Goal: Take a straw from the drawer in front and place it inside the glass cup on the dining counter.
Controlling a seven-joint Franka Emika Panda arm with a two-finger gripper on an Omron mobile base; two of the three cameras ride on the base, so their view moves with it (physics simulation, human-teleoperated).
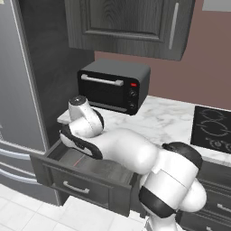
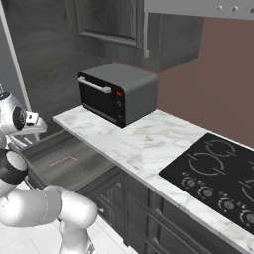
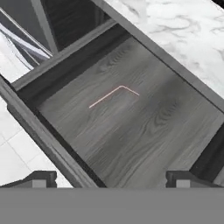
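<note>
The drawer stands pulled open below the small marble worktop. On its dark wood-grain floor lies the straw, a thin pink-red line with a bend near one end. My gripper hangs above the drawer's inside and is open, its two fingertips far apart with nothing between them. The straw lies ahead of the fingertips, apart from them. The glass cup and the dining counter are out of view.
A dark toaster oven sits on the marble worktop. A black cooktop lies to the right. A wall cabinet hangs overhead and a tall grey fridge stands left of the drawer.
</note>
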